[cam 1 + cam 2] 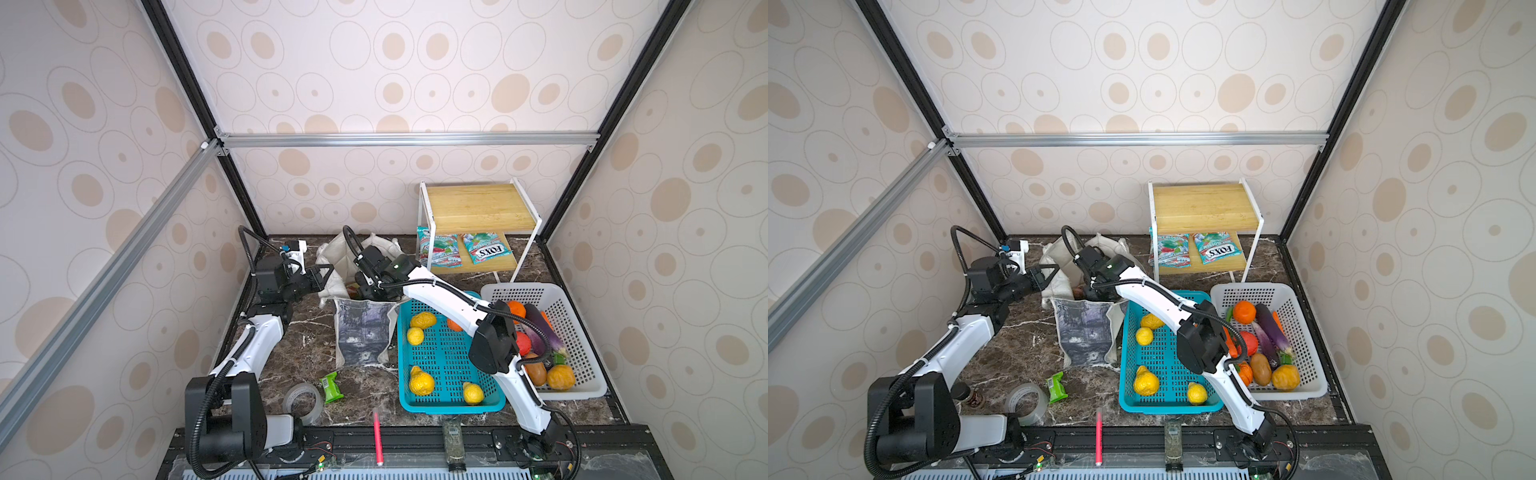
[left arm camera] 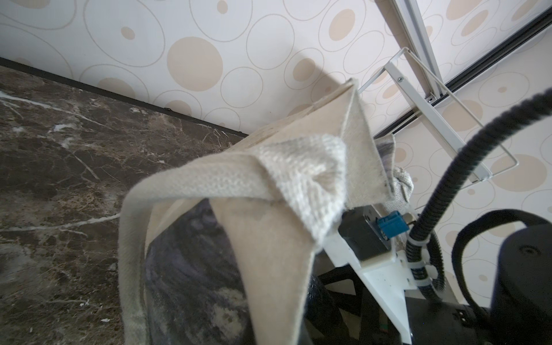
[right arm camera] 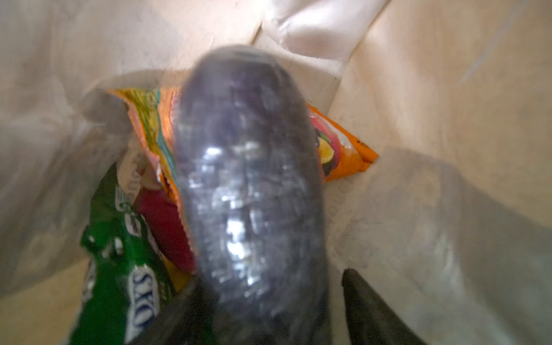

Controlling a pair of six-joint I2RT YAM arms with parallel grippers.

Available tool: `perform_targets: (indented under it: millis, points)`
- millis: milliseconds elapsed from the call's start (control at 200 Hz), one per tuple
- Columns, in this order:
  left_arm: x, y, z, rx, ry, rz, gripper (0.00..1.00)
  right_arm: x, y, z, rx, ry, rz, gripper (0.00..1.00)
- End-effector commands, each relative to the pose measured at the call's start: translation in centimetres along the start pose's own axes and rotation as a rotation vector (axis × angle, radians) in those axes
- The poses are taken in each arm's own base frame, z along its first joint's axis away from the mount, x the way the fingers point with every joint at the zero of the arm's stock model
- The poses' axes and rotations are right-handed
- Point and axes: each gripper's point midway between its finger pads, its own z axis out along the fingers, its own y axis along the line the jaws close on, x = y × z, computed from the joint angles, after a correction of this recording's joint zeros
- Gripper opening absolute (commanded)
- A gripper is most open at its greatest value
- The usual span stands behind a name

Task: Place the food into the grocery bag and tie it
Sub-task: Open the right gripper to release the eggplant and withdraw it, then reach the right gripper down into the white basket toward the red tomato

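Eggplant [image 3: 248,185] sat long-axis in line with the right gripper [image 3: 270,280], nose down inside the bag [image 1: 363,332] above the packets [image 3: 343,149], jaws apart with a gap on one side, likely a release; left gripper [image 1: 323,277] clamped the bag rim.

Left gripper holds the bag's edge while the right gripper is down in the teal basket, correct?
No: the right gripper is down inside the grocery bag, not the teal basket, as the right wrist view shows. The left gripper part stands.

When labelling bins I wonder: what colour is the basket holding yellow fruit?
Teal basket, clearest in a top view.
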Motion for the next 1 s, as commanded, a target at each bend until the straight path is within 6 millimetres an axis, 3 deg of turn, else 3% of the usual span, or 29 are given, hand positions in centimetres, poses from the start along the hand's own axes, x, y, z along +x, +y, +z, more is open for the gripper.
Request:
perform_targets:
  millis: [0, 220, 400, 525, 570, 605, 680, 800, 995]
  points:
    - [-1.4, -1.4, -0.6, 0.026, -0.042, 0.056, 0.0, -1.6, -0.7, -5.8, 0.013, -0.091, 0.02, 0.77]
    - [-1.4, -1.0, -0.6, 0.003, -0.047, 0.063, 0.0, -3.5, -1.9, -13.9, -0.002, -0.254, 0.083, 0.85]
    - [-1.3, -0.6, -0.5, -0.016, -0.048, 0.067, 0.0, -1.8, -4.9, -20.3, 0.045, -0.355, 0.161, 0.86]
    - [-1.3, -0.4, -0.5, -0.024, -0.048, 0.071, 0.0, 1.9, -8.2, -23.4, 0.118, -0.408, 0.178, 0.88]
    - [-1.4, -0.4, -0.5, -0.024, -0.05, 0.07, 0.0, 3.6, -9.0, -24.0, 0.121, -0.417, 0.155, 0.91]
    - [-1.4, -0.4, -0.6, -0.024, -0.051, 0.068, 0.0, 4.9, -9.2, -24.7, 0.101, -0.432, 0.123, 1.0]
    - [-1.4, -0.5, -0.6, -0.022, -0.049, 0.061, 0.0, 7.8, -10.7, -26.1, 0.105, -0.447, 0.124, 1.0]
    - [-1.5, -0.4, -0.8, -0.042, -0.05, 0.07, 0.0, 12.2, -14.7, -27.8, 0.22, -0.443, 0.202, 1.0]
    - [-1.6, -0.5, -0.8, -0.037, -0.047, 0.07, 0.0, 18.5, -21.5, -26.4, 0.373, -0.317, 0.405, 1.0]
